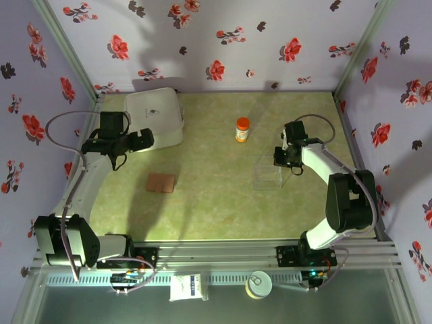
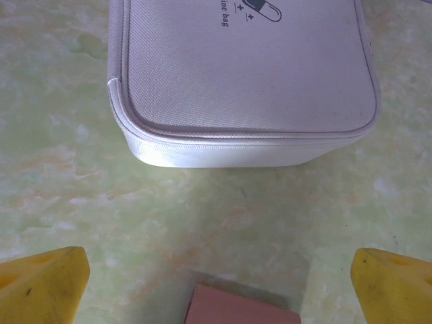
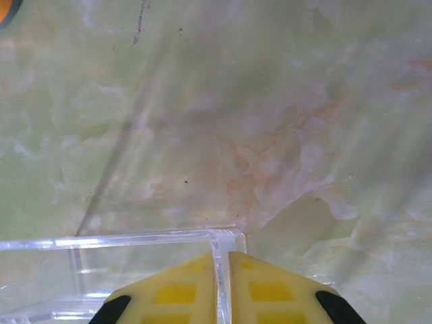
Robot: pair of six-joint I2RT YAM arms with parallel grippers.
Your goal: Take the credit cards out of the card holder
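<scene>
On the green marbled tabletop [image 1: 216, 209], left of the middle, lies the small flat brown leather-like card holder [image 1: 161, 182]. It is folded shut with its brown outside up and lies apart from everything else.

My left gripper [image 1: 144, 140] hovers beyond it, toward the far wall, just beside the near side of the large white square fabric zip bag [image 1: 155, 111]. From my left wrist its yellow fingertips [image 2: 42, 283] stand as wide apart as I can spread them, one at each lower corner, and I have hold of nothing. A corner of the card holder shows at the bottom edge between them. The bag's rounded near side lies ahead of them, with dark print on its top.

My right gripper [image 1: 286, 159] is on the right half of the table, at the far right corner of the clear rectangular plastic box [image 1: 268, 177]. From my right wrist the two yellow pads [image 3: 182, 293] are pressed almost together. Only the box's thin upright clear wall is between them, so I am pinching that wall close to a corner of the box.

Toward the far side, between my two arms, the small bottle with an orange cap [image 1: 242, 129] stands upright. It is well apart from the card holder and nearer to the box, and it touches neither.
</scene>
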